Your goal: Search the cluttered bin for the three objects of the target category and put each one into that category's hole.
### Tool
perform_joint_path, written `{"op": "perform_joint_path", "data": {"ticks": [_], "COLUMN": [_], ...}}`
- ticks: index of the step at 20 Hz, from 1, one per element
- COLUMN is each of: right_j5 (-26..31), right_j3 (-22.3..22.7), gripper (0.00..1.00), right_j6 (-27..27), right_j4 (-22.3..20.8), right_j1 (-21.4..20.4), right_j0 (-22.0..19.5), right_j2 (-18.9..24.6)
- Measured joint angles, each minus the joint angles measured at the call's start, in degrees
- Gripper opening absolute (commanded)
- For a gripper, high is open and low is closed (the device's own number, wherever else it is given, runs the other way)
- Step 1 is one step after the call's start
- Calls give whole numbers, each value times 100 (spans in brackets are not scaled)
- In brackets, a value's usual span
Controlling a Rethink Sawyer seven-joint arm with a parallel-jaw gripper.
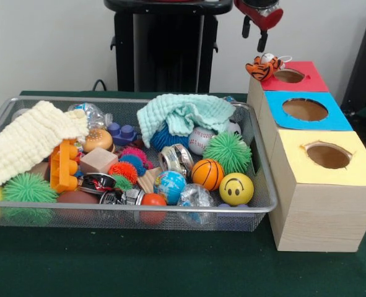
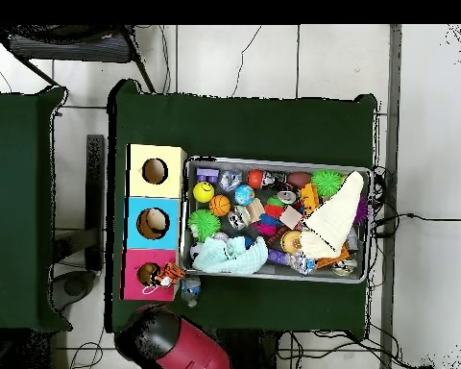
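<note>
A wooden box has three holes in a row: a red-topped hole [image 1: 289, 75] [image 2: 148, 274], a blue-topped hole [image 1: 305, 109] [image 2: 153, 223] and a yellow-topped hole [image 1: 328, 155] [image 2: 156, 171]. An orange striped tiger toy [image 1: 261, 67] [image 2: 168, 277] lies on the red top at the hole's edge, half off the corner. My gripper [image 1: 255, 36] hangs above the tiger, open, with nothing between its black fingers. In the overhead view only the red arm [image 2: 173, 342] shows. The mesh bin [image 1: 262, 204] [image 2: 185, 216] holds the clutter.
The bin holds a basketball [image 1: 207, 174], a smiley ball [image 1: 236, 189], a globe ball [image 1: 169, 185], a baseball [image 1: 200, 140], a green spiky ball [image 1: 227, 152], a mint cloth [image 1: 183, 114], a yellow cloth [image 1: 28, 142] and an orange toy [image 1: 62, 166].
</note>
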Motion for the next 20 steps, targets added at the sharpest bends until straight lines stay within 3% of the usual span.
{"op": "perform_joint_path", "data": {"ticks": [7, 20], "right_j5": [-7, -644], "right_j3": [-6, 40], "gripper": [100, 100], "right_j6": [0, 0], "right_j4": [15, 244], "right_j1": [28, 295], "right_j0": [-141, -416], "right_j2": [14, 515]}}
